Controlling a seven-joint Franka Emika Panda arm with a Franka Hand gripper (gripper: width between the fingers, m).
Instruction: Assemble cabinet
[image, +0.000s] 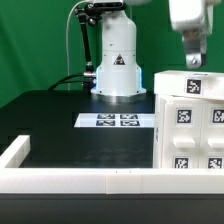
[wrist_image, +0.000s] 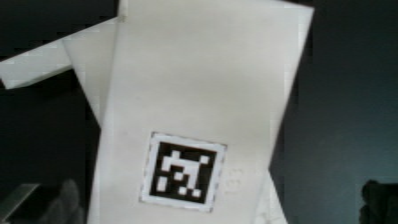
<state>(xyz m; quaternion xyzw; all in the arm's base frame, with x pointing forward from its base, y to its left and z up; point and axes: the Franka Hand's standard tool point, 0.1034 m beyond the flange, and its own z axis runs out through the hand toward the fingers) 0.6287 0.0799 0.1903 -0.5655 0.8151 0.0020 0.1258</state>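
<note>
Gripper (image: 193, 60) of the white arm hangs straight down over the large white plastic cabinet (image: 190, 120), which stands on the black table (image: 60, 120) at the exterior view's right; its fingers are open and hold nothing. Black-and-white square tags (wrist_image: 185, 170) cover the cabinet; the flat white marker board (image: 117, 121) lies beside it.
</note>
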